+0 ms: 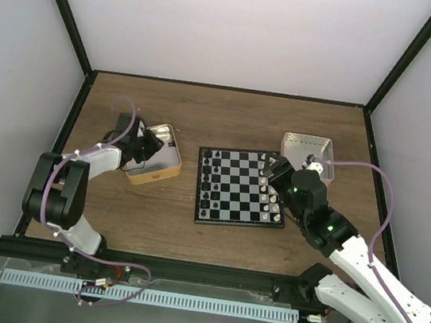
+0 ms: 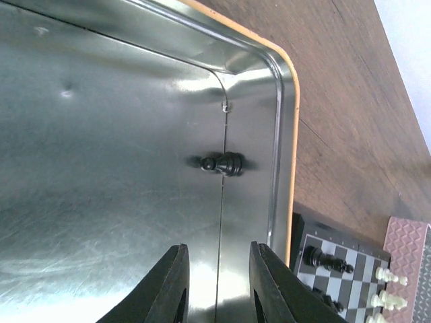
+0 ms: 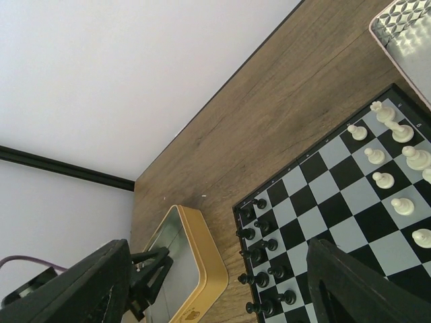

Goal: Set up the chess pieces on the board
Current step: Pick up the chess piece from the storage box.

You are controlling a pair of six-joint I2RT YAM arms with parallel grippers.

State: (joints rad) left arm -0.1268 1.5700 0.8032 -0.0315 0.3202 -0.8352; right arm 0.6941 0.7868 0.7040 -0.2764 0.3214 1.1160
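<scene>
Now left gripper (image 2: 219, 254), barely parted and empty, hangs over the tin (image 2: 101, 168) and its pawn (image 2: 223, 163). Right gripper (image 3: 215, 269) gapes wide above the board (image 3: 316, 195).

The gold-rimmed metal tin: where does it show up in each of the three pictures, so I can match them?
Top external: the gold-rimmed tin sits left of centre, just left of the chessboard.
Left wrist: the tin's shiny inside fills most of the picture, with the chessboard at bottom right.
Right wrist: the tin is at the bottom, left of centre, with the chessboard to its right.
Shared landmark: the chessboard.
</scene>
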